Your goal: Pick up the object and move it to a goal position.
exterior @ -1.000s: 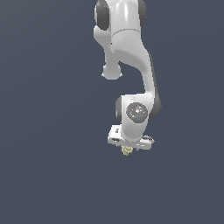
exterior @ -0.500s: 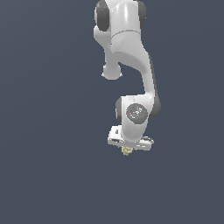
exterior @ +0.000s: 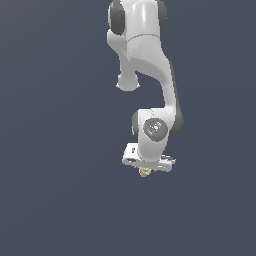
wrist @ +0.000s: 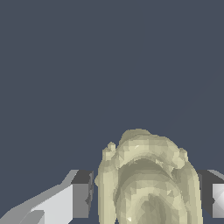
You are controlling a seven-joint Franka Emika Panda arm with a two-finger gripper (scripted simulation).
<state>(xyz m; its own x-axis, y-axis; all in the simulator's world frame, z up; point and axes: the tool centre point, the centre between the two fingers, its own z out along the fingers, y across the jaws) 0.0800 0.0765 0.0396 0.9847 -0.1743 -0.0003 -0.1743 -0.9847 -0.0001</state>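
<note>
1. We saw the white robot gripper (exterior: 145, 170) with its fingers (wrist: 81, 199) clamped on the pale yellow-beige lumpy object (wrist: 146, 183); it sat between them, at the arm's six o'clock.
2. We judged steady pressure and slow transport best.

A flat, dark slate-blue backdrop is filling both views edge to edge. Even, shadowless light is falling across it.
</note>
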